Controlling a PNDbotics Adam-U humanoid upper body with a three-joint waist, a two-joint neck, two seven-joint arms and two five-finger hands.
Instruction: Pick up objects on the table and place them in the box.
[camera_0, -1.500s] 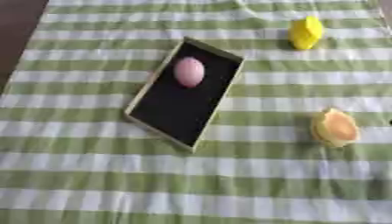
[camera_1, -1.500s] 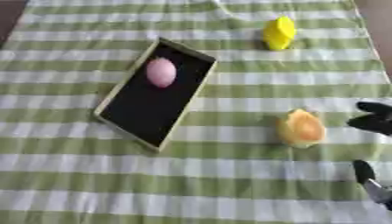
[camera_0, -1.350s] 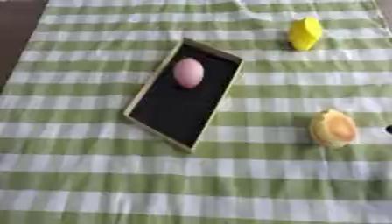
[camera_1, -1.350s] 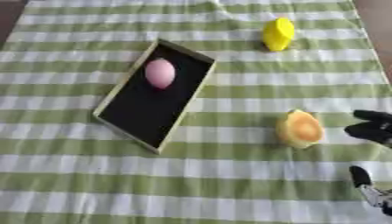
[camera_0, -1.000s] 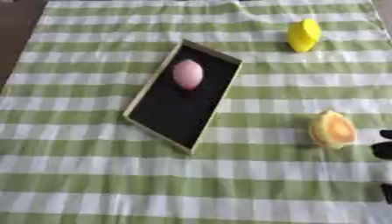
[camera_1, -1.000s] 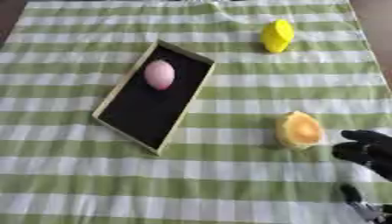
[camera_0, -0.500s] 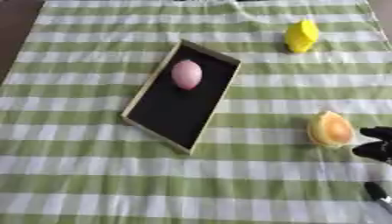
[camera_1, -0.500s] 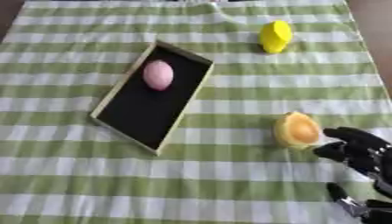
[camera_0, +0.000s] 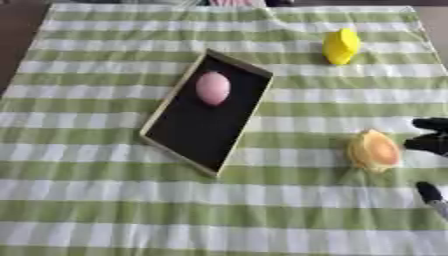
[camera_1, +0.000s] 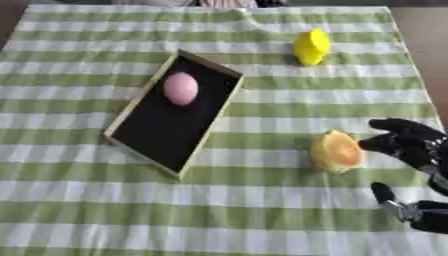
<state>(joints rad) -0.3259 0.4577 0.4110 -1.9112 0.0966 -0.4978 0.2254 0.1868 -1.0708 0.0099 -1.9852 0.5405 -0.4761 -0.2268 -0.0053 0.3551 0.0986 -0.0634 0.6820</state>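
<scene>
Here, left eye view first:
Cloth: a green-and-white striped tablecloth (camera_0: 105, 200) covers nearly the whole frame, with bare dark table at the upper left corner.
Box: a shallow rectangular box with a black inside and pale wooden rim (camera_0: 206, 113) lies askew at centre left, its long side running from upper right to lower left.
Pink thing: a smooth pink egg-shaped object (camera_0: 213, 88) rests inside the box, in its upper end.
Yellow thing: a bright yellow lemon-like object (camera_0: 340, 46) sits on the cloth at the upper right, well apart from the box.
Orange thing: a rounded yellow-orange fruit-like object (camera_0: 374, 150) lies on the cloth at the right, level with the box's lower end.

Right eye view:
Right hand: the robot's black right hand (camera_1: 409, 145) comes in at the right edge, fingers spread and reaching toward the orange thing, holding nothing; its upper fingers lie just beside that object, and whether they touch it I cannot tell. The thumb (camera_1: 385, 195) points up lower down, apart from the fruit.
Left hand: it shows in neither view.
</scene>
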